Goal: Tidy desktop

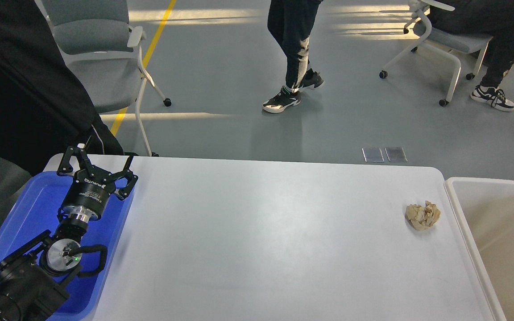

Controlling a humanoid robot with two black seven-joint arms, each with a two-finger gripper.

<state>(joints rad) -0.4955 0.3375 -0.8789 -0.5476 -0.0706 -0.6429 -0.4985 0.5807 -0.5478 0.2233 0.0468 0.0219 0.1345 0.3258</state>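
The white desktop [261, 232] fills the middle of the head view. A crumpled tan paper ball [423, 215] lies on it near the right edge, close to the cream bin. My left gripper [103, 157] is open and empty, its fingers spread over the far end of the blue tray, far left of the paper ball. My right gripper is out of view.
A blue plastic tray [29, 209] lies at the left under my left arm. A cream-white deep bin [502, 232] stands off the right edge. Behind the table are a grey chair [101, 58], a person walking [290, 49] and a seated person at the far right.
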